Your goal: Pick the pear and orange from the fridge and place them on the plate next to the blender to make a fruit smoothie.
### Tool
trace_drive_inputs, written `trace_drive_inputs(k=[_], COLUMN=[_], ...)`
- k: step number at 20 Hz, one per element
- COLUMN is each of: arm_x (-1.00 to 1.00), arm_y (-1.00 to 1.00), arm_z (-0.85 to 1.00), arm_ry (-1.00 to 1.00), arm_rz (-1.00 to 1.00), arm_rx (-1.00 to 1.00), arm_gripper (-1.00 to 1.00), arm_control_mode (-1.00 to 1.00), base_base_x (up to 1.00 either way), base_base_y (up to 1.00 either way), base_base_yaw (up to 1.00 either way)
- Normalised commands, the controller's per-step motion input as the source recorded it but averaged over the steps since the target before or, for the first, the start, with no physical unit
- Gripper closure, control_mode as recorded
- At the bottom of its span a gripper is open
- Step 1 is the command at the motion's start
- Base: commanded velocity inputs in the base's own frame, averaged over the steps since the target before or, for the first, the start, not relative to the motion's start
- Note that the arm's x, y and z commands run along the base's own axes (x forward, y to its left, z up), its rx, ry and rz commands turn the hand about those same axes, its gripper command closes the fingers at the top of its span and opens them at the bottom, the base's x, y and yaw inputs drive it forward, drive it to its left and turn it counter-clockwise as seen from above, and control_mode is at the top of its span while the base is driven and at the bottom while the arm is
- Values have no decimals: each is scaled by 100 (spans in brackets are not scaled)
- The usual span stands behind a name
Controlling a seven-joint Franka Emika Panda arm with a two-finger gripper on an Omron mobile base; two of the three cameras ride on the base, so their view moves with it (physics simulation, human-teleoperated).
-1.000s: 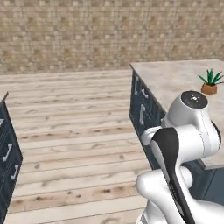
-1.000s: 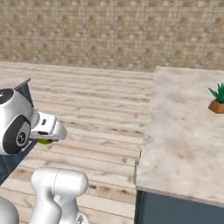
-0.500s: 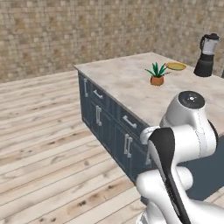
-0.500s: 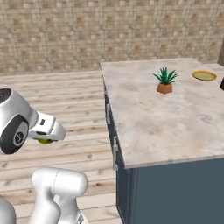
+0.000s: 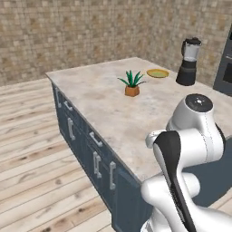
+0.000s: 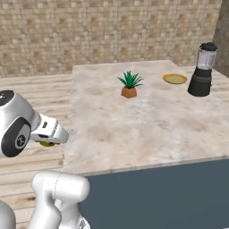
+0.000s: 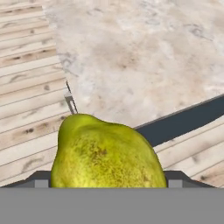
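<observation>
Yellow-green pear [image 7: 107,153] clamped in gripper [image 6: 48,142], held over wood floor beside counter [image 6: 147,120]; plate [image 6: 175,79] sits just beside blender [image 6: 202,70].

pear [image 7: 105,153] hides gripper [image 7: 107,178] fingertips

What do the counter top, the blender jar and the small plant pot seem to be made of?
The counter top looks like matte stone: mottled beige and grey veins. The blender jar seems to be clear glass or plastic, since it looks see-through. The plant pot looks like terracotta, plain orange-brown, though it could be plastic.
</observation>
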Motion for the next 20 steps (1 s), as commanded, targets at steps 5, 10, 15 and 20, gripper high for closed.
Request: trace_drive_inputs(k=[5, 10, 15, 20], arm_x=[0, 0, 0, 0], arm_y=[0, 0, 0, 0], arm_z=[0, 0, 0, 0], arm_ry=[0, 0, 0, 0], arm_rz=[0, 0, 0, 0], arm_rx=[0, 0, 0, 0], arm_gripper=[100, 100, 100, 100], arm_control_mode=[100, 100, 100, 100], base_base_x=[11, 21, 28, -4], base_base_y=[-100, -100, -100, -100], base_base_yaw=[0, 0, 0, 0])
